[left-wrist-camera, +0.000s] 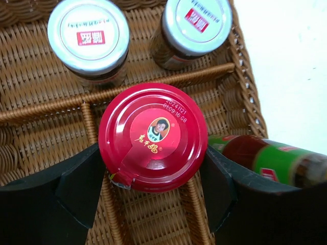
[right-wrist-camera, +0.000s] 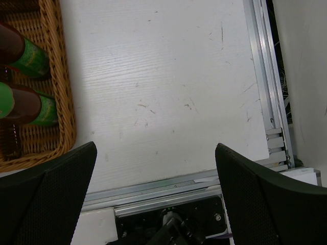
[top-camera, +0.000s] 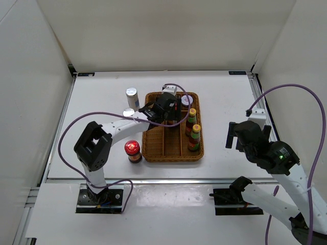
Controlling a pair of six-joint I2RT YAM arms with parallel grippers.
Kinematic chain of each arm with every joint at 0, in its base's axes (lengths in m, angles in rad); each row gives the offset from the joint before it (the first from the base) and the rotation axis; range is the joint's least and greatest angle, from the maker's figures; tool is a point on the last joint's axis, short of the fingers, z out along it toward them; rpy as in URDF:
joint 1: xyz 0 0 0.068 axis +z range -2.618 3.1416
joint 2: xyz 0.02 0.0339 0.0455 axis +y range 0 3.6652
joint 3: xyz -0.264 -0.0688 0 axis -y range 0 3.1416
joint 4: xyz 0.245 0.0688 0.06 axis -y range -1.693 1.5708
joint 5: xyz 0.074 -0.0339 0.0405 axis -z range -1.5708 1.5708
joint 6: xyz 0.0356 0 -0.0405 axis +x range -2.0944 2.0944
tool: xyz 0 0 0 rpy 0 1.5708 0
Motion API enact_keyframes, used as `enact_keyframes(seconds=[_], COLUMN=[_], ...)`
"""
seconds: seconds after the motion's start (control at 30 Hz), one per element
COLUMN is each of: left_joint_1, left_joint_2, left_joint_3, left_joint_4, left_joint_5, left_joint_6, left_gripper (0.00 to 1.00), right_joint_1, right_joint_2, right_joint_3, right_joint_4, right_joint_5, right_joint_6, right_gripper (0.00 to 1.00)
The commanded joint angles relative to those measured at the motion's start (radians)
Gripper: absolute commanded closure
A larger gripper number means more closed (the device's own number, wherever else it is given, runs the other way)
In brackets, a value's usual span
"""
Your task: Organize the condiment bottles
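Two black fingers (left-wrist-camera: 76, 186) of the left pincer (left-wrist-camera: 152, 176) press against opposite sides of a red-lidded jar (left-wrist-camera: 152, 137), gripping it over the wicker tray (top-camera: 153, 145), above a crossing of its dividers. Whether the jar's base touches the wicker cannot be told. Just beyond it, a left grey-lidded jar (left-wrist-camera: 88, 35) and a right grey-lidded jar (left-wrist-camera: 196, 23) stand side by side in the tray's far compartments. In the tray's right-hand column a farther sauce bottle (top-camera: 191, 120) and a nearer sauce bottle (top-camera: 194, 137) stand one behind the other. On the white surface (right-wrist-camera: 168, 76) left of the tray stand a far shaker (top-camera: 132, 93), a near shaker (top-camera: 129, 112) partly hidden by the left arm, and a second red-lidded jar (top-camera: 133, 150) just beside the tray's near left corner. Off to the right of the tray, the right pincer (right-wrist-camera: 156, 168) hangs above bare surface with its jaws spread wide, holding nothing.
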Motion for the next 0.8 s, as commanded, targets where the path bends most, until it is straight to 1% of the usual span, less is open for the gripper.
enact_keyframes(seconds=[0.0,0.03,0.07,0.13,0.17,0.27,0.3,0.37,0.4,0.43,0.47,0.53,0.6,0.63,0.7,0.73,0.77], left_joint_1=[-0.005,-0.005,-0.005,-0.005,-0.005,-0.005,-0.005,-0.014,-0.014,-0.014,-0.014,-0.014,-0.014,-0.014,-0.026,-0.026,-0.037], left_joint_2=[-0.039,-0.03,-0.03,-0.03,-0.043,-0.068,-0.096,-0.138,-0.19,-0.218,-0.246,-0.329,-0.395,-0.472,-0.557,-0.632,-0.668], left_joint_3=[0.002,-0.007,-0.007,-0.007,-0.007,0.031,0.06,0.072,0.085,0.085,0.085,0.062,0.021,-0.05,-0.142,-0.189,-0.284], left_joint_4=[0.113,0.113,0.113,0.09,0.079,0.001,-0.056,-0.106,-0.125,-0.145,-0.192,-0.246,-0.283,-0.294,-0.294,-0.294,-0.273], left_joint_5=[-0.002,-0.002,-0.002,-0.011,-0.012,-0.05,-0.059,-0.091,-0.091,-0.12,-0.131,-0.163,-0.173,-0.2,-0.243,-0.252,-0.252], left_joint_6=[-0.028,-0.028,-0.039,-0.039,-0.039,-0.039,-0.039,-0.017,-0.008,0.004,0.004,0.004,-0.016,-0.028,-0.086,-0.104,-0.105], left_gripper=[0.51,0.38,0.31,0.06,0.0,0.0,0.0,0.0,0.0,0.0,0.0,0.0,0.0,0.0,0.0,0.0,0.0], right_joint_1=[0.001,0.001,0.001,0.001,0.001,0.001,0.001,0.001,0.001,0.001,0.001,0.001,0.001,0.001,0.001,0.001,0.001], right_joint_2=[0.0,0.0,0.0,0.0,0.0,0.0,0.0,-0.009,-0.009,-0.018,-0.019,-0.019,-0.019,-0.019,-0.019,-0.009,-0.009], right_joint_3=[-0.002,-0.002,-0.002,-0.002,-0.002,-0.002,-0.002,-0.002,-0.002,-0.002,-0.011,-0.011,-0.011,-0.011,-0.011,-0.011,-0.011], right_joint_4=[0.037,0.037,0.037,0.037,0.037,0.037,0.037,0.037,0.037,0.037,0.037,0.046,0.046,0.046,0.056,0.056,0.056], right_joint_5=[0.016,0.016,0.007,0.007,0.007,0.007,0.007,0.007,0.007,0.007,0.007,0.007,-0.002,-0.003,-0.003,-0.012,-0.012], right_joint_6=[-0.007,-0.007,-0.007,-0.007,-0.016,-0.016,-0.016,-0.016,-0.016,-0.016,-0.016,-0.016,-0.025,-0.025,-0.025,-0.035,-0.035], right_gripper=[0.0,0.0,0.0,0.0,0.0,0.0,0.0,0.0,0.0,0.0,0.0,0.0,0.0,0.0,0.0,0.0,0.0])
